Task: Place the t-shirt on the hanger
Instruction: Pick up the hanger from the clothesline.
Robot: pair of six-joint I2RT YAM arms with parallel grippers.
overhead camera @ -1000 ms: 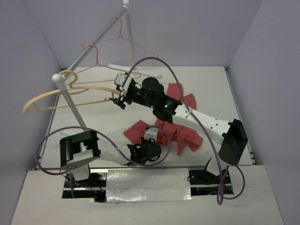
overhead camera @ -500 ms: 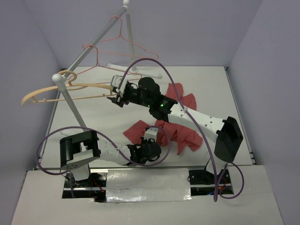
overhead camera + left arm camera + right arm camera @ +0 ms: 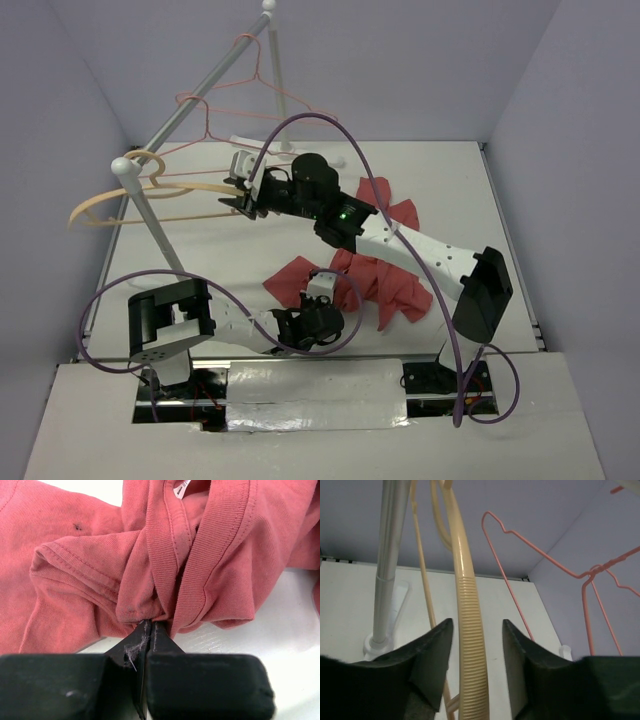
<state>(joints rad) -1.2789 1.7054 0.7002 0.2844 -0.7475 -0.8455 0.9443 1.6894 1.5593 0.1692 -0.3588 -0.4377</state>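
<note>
Nearest, the left pincer [image 3: 150, 626] is pressed together on a bunched fold of the t-shirt [image 3: 90, 580] beside its collar, and the garment lies crumpled on the bench [image 3: 450, 180]. The pinch sits at the very tips, so a lift could let the cloth slide out. Farther left, the right pincer [image 3: 475, 630] is spread astride the ribbed arm of the hanger [image 3: 461, 560], which hangs from the rack [image 3: 155, 225]. Closing off-centre could swing it away. No container shows.
</note>
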